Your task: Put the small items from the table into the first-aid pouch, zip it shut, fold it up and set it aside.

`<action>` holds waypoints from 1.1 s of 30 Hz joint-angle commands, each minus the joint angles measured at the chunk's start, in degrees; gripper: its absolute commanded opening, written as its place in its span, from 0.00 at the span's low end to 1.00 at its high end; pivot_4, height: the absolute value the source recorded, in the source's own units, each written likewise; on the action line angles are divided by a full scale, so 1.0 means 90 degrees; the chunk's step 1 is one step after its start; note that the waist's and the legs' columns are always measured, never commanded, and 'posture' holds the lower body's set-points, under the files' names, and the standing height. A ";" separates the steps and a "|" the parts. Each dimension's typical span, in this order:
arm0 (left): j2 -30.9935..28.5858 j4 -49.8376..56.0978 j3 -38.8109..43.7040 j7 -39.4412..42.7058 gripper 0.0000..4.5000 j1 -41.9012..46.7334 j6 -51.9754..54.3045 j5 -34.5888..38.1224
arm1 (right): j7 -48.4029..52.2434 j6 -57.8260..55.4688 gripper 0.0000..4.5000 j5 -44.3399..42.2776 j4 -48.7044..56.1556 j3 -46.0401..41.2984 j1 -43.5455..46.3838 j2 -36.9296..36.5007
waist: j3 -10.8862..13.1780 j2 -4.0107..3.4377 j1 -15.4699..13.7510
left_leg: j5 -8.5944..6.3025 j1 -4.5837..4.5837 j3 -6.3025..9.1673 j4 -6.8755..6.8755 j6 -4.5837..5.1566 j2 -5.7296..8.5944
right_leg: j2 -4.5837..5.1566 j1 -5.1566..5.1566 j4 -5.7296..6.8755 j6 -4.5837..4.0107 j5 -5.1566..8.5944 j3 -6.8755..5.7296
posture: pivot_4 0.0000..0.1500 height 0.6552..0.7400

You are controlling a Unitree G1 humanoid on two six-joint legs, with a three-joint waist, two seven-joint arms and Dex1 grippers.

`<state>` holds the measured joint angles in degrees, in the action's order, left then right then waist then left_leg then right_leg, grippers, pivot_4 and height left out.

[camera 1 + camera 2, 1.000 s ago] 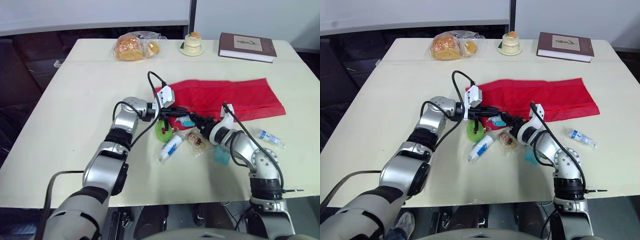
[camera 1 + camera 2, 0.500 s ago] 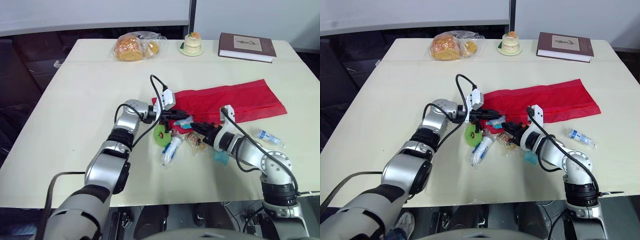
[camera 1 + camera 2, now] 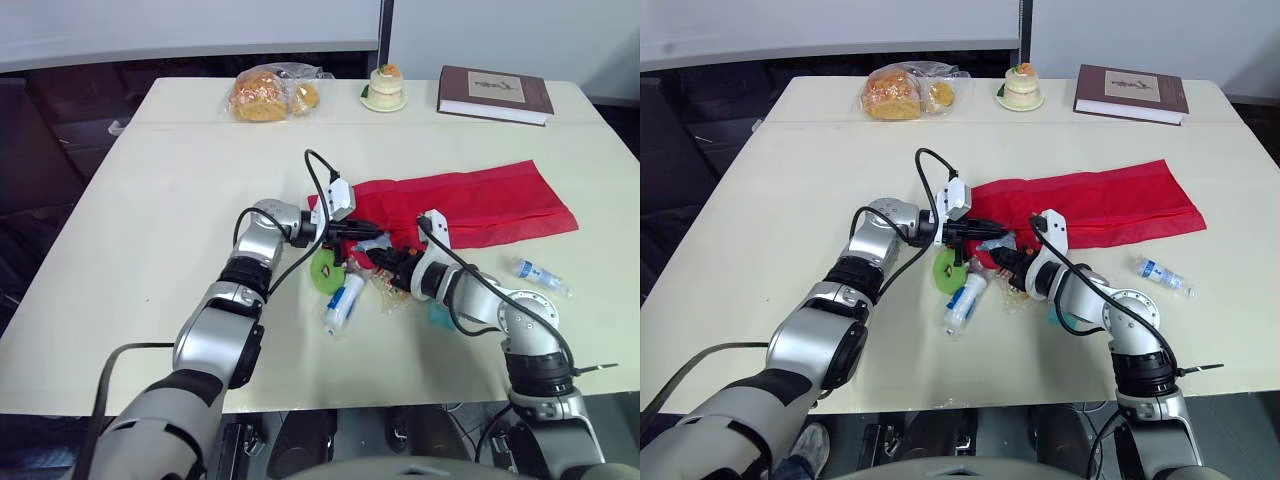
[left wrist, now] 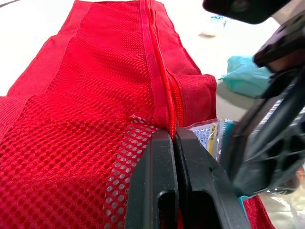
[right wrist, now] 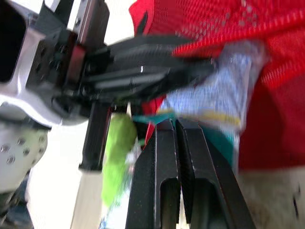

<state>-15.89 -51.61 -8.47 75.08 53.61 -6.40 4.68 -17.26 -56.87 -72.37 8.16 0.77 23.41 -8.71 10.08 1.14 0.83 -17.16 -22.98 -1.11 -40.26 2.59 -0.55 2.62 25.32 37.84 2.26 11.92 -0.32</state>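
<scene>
The red mesh first-aid pouch lies across the table, its zipper running along its length. My left gripper is shut on the pouch's near end beside the zipper, holding that edge up. My right gripper is shut on a small pale-blue packet right at the pouch's mouth, tip to tip with the left gripper. On the table below them lie a green round item, a white tube, a clear wrapped packet, a teal packet and a small bottle.
At the table's far edge sit a bag of bread, a small cake on a plate and a brown book. The loose items crowd the space just under both grippers.
My right gripper has moved left up to the pouch's mouth and shut on the packet. The left gripper still holds the pouch's near end and the cloth has barely shifted.
</scene>
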 commanded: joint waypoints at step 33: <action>0.0092 0.0615 -0.0087 0.0278 0.00 -0.0323 0.0249 0.0077 | 0.1323 -0.0319 0.03 0.3076 0.0716 0.0468 0.0046 -0.0277 | -0.0002 0.0001 0.0000 | 0.0000 0.0006 -0.0001 -0.0001 0.0000 0.0002 | 0.0000 -0.0002 0.0004 0.0000 0.0000 0.0001 | 1.00 0.87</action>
<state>-15.37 -47.74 -8.49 76.08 51.31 -4.00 4.96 -5.23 -60.80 -46.87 13.76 5.36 23.46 -11.03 10.07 1.14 0.82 -17.15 -22.93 -1.12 -40.27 2.59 -0.53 2.62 25.31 37.88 2.26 11.92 -0.31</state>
